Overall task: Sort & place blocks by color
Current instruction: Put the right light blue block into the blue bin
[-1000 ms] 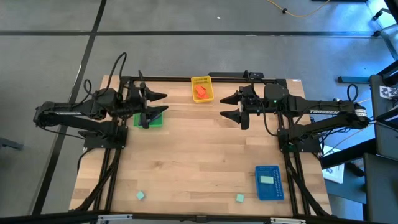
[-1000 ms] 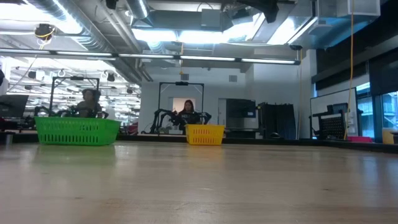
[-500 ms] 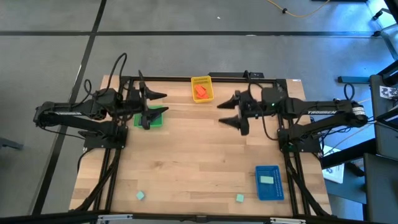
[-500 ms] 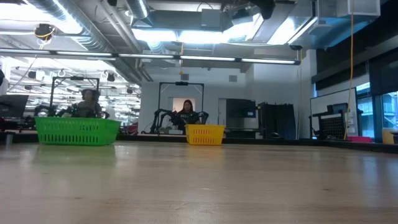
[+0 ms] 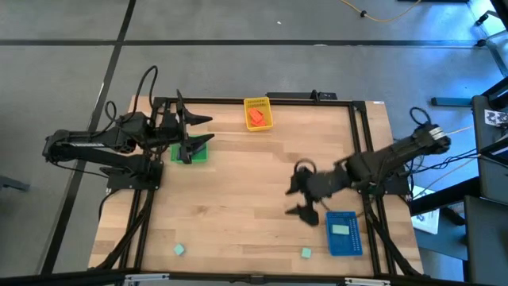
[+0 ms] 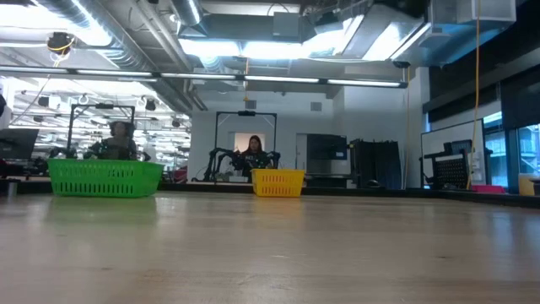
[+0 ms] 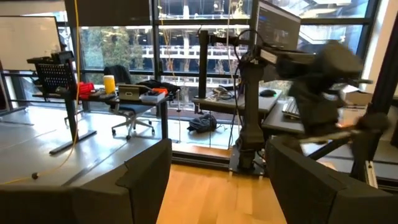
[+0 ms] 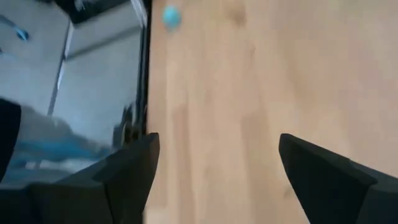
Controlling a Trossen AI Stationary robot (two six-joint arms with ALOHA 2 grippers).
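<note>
I read the table (image 5: 238, 191) as pale wood planks in a dark frame. Directly on it: yellow tray (image 5: 257, 114) at the far edge, green tray (image 5: 193, 150) far-left — partly hidden under an arm — blue tray (image 5: 343, 233) near-right. Two mint blocks lie loose on the near wood — one near-left (image 5: 180, 249), one (image 5: 305, 253) just beside the blue tray.

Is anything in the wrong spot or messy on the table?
Two mint blocks lie loose on the table's near edge, one at the left, one beside the blue tray, which already holds a mint block. The right gripper, jaws open, is above the wood near that tray. Nothing looks spilled or broken.
</note>
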